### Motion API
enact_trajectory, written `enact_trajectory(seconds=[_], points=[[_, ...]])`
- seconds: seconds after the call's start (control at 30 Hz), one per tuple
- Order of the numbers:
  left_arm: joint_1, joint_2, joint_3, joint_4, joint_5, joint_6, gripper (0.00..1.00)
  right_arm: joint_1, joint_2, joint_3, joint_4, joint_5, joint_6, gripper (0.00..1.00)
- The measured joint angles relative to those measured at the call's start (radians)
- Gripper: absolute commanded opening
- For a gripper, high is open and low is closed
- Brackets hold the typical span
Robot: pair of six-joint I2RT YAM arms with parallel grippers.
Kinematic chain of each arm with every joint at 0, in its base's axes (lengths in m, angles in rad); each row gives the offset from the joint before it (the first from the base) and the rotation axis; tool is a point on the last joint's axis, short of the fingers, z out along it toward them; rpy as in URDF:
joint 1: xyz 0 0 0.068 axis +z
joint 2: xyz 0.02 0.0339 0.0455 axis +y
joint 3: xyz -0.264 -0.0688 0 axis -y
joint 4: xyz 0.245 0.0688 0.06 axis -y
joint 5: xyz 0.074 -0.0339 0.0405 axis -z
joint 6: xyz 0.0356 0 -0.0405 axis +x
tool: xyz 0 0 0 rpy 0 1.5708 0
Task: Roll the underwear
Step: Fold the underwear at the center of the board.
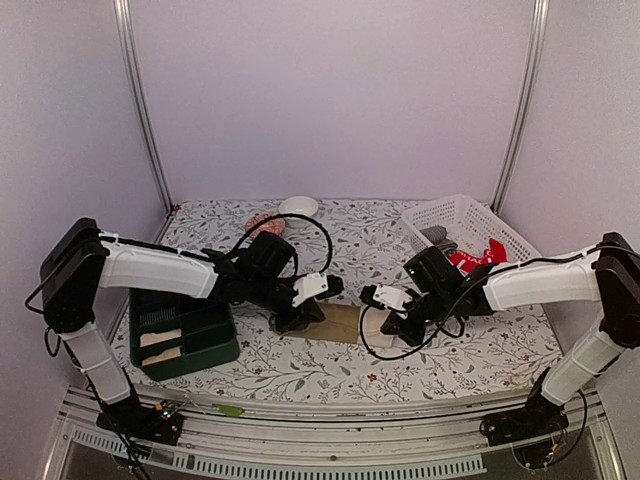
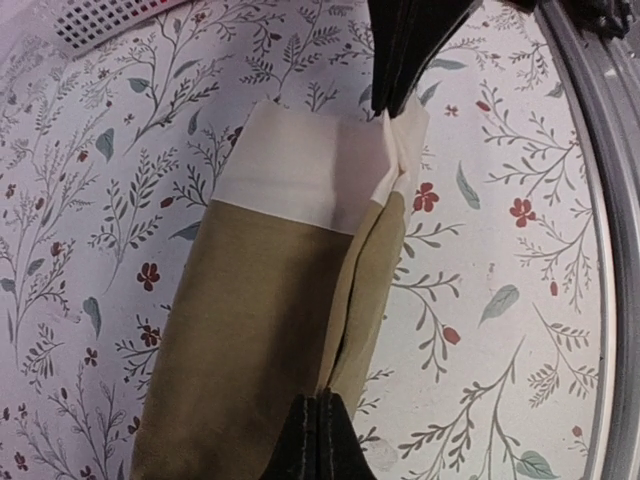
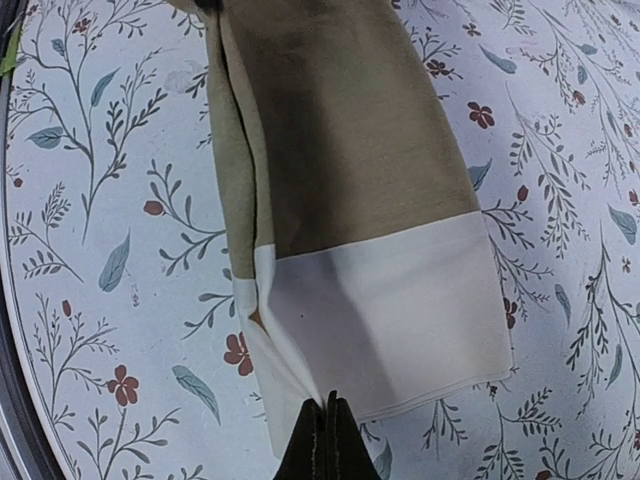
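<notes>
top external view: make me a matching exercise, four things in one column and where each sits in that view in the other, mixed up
Things:
1. khaki underwear
2. white basket
3. green bin
4. white bowl

Places:
a. far back, middle
b. near left
c. centre, towards the front
d. far right

Pairs: 1-c, 2-d, 3-b, 4-a

The top view looks down and forward from high behind the near edge of the surface (image 1: 300, 378), far enough back to take in all of it. Each wrist view looks along its own closed end effector from close above. The left end effector (image 2: 320, 410) and right end effector (image 3: 328, 410) look toward each other, and both views share the underwear (image 1: 345, 322) from opposite ends.
</notes>
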Motion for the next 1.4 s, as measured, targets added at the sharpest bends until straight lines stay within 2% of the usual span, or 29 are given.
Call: enact_trajectory(seconds=[0.63, 1.0, 1.4], points=[[0.097, 0.241, 0.225, -0.040, -0.006, 0.068, 0.00, -0.095, 0.148, 0.146, -0.018, 0.023, -0.027, 0.00], [0.105, 0.323, 0.286, -0.048, -0.016, 0.072, 0.00, -0.115, 0.198, 0.183, -0.022, 0.028, -0.025, 0.00], [0.118, 0.340, 0.295, -0.043, -0.032, 0.071, 0.02, -0.116, 0.214, 0.185, -0.016, 0.097, -0.014, 0.00]])
